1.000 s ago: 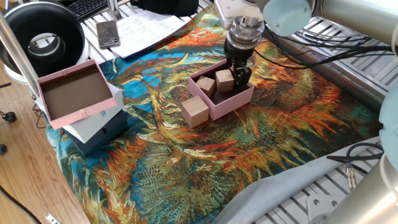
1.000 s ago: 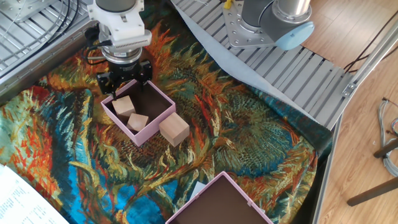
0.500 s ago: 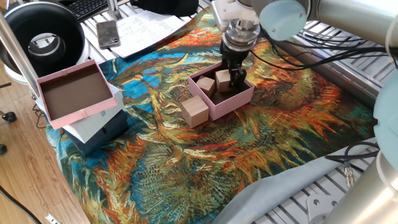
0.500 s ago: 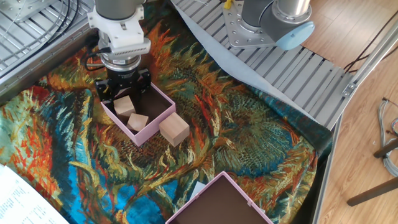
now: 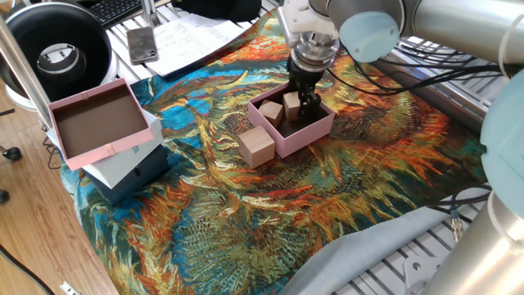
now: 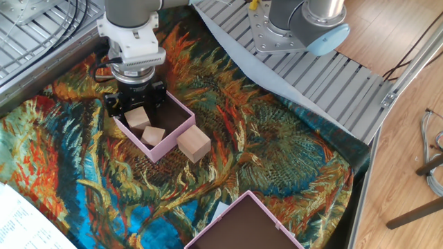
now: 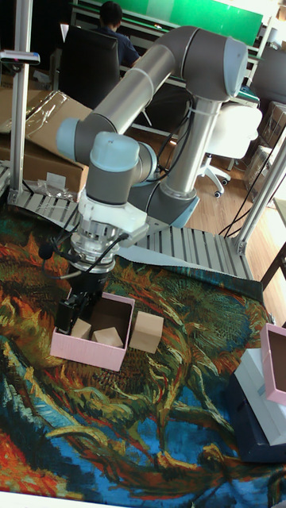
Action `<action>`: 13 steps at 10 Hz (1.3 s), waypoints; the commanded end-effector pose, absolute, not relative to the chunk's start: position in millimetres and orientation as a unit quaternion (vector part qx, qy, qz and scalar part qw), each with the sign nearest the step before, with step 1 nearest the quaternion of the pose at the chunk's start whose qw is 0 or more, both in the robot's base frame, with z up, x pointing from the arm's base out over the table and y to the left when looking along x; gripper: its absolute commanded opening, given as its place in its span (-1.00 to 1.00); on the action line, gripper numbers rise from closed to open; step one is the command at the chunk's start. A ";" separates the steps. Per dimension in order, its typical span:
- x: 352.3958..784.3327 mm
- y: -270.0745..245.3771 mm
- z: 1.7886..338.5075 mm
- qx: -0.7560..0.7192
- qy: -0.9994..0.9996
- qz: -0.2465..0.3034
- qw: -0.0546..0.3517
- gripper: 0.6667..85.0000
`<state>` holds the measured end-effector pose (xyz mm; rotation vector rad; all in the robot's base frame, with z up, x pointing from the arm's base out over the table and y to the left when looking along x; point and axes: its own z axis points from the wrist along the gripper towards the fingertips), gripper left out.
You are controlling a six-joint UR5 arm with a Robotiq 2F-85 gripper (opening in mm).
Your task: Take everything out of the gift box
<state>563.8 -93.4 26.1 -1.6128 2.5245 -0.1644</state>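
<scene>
The gift box [image 5: 293, 123] sits near the middle of the bench on a bright patterned cloth [image 5: 246, 205]. Two wooden blocks lie inside it: a small block [image 6: 153, 135] by the near wall in the other fixed view, and a second block [image 6: 138, 117] at the corner under the claw [image 6: 136, 107]. A larger third block [image 6: 194, 143] stands outside, just beside the box wall, on the cloth.

The claw is lowered into the box with its fingers either side of the second block; they are wide open and do not press it.

Open cloth surrounds the box on most sides. A pink-rimmed brown tray [image 5: 98, 123] rests on a white and dark blue box [image 5: 131, 168] well apart at the cloth's edge. The tray is cut off in the other two views.
</scene>
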 end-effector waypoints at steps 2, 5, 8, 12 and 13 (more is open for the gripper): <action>569.6 -81.8 11.6 -0.519 0.850 -0.032 0.090 0.80; 558.3 -69.7 13.3 -0.488 0.869 0.003 0.085 0.79; 547.5 -66.2 12.6 -0.464 0.883 0.020 0.069 0.45; 539.5 -70.4 22.7 -0.438 0.897 0.017 0.055 -0.03; 535.5 -73.4 30.8 -0.425 0.904 0.011 0.046 -0.05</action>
